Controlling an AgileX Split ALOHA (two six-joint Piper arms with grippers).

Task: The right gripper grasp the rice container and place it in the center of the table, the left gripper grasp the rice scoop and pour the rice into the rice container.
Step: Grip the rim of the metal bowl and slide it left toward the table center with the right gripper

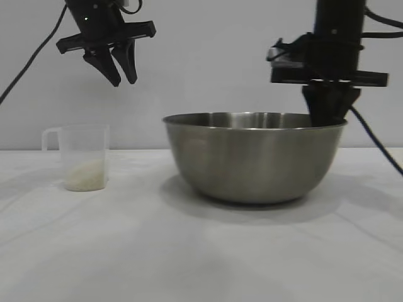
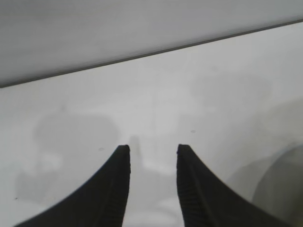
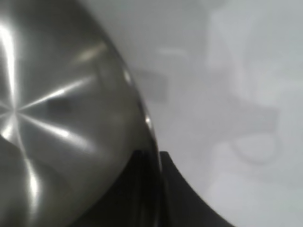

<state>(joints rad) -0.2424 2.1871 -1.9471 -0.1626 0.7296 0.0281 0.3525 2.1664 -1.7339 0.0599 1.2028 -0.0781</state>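
My right gripper [image 1: 327, 116] is clamped on the rice container [image 1: 252, 160] rim at its three o'clock edge. It sits upright, mouth up, mid-table [image 1: 189, 251]. My left gripper [image 1: 117, 70] hangs parted and empty, the rice scoop [image 1: 82, 157] at its seven o'clock.

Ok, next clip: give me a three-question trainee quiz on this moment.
1. True or false: the right gripper is shut on the bowl rim.
2. Where is the rice? A in the bowl; B in the scoop; C spilled on the table.
3. Fill in: the left gripper hangs above the ____, holding nothing.

Key: 1 true; 2 B; 3 scoop.
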